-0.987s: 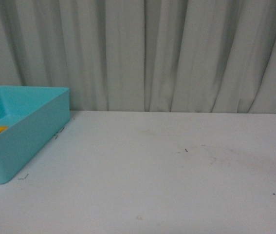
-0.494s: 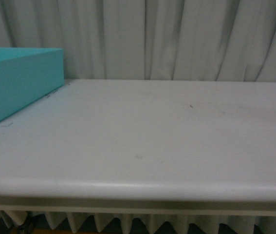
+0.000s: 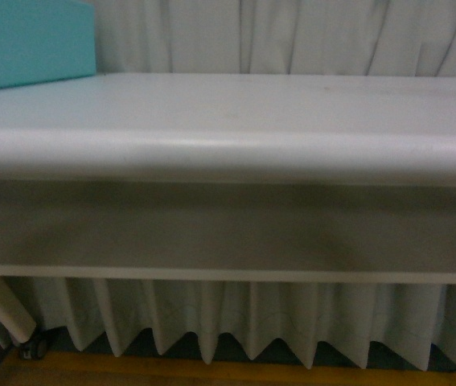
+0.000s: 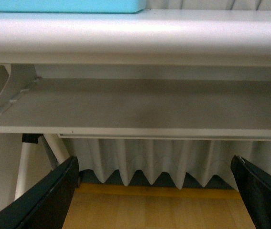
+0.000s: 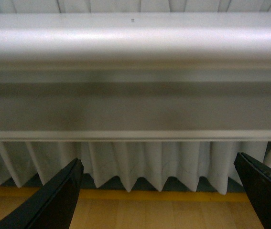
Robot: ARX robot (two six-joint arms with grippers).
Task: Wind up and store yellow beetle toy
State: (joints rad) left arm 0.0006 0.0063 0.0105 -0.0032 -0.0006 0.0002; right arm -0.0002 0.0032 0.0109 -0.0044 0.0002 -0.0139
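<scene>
- While both arms hang low in front of the table (image 3: 228,149), below its top, the front view looks at the rounded front edge and the shelf beneath it rather than down onto the work surface
- At the top left corner of that view only the outer wall of the turquoise bin (image 3: 26,40) shows, standing on the table; its inside is hidden
- No view shows the yellow beetle toy, so where it lies cannot be told from here; it may be inside the bin, but that is only a guess
- Seen from its wrist camera, the left gripper (image 4: 157,191) has its two dark fingers spread wide with nothing between them
- Likewise the right gripper (image 5: 157,191) is spread wide and empty, facing the table edge and the pleated skirt (image 5: 140,164) under it
- Judged from this, the storing looks finished or the arms are parked, though the toy's place cannot be confirmed
- One risk: an arm lifted straight up from here could strike the underside or lip of the table, since both sit just beneath it
- Another risk: with the bin's inside out of sight, a toy that tipped out would go unnoticed
</scene>
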